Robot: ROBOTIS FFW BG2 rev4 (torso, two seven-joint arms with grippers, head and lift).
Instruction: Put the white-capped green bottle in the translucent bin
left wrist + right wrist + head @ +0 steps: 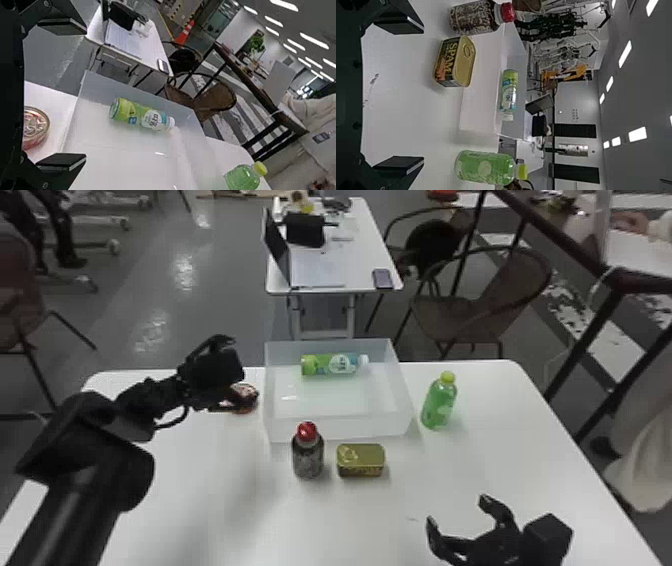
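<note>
1. Bottle (pixel 327 364), white-capped: lying in the bin (pixel 355 427), seemingly near its far wall.
2. My left tool (pixel 226 373): left of the bin, wide open, empty.
3. My right tool (pixel 457 510): bin's near right, wide open, empty.

White-capped green bottle (pixel 320 364): lime and blue, white label patch. Bin (pixel 337 429): milky translucent. Lime-capped bottle (pixel 438 406): clear green, pale round spot. Red-capped bottle (pixel 308 460): dark brown, whitish mottling. Rectangular tin (pixel 361 455): gold lid, dark sides, yellow lettering. Round tin (pixel 35 127): reddish side. Bench (pixel 215 500): plain white.
</note>
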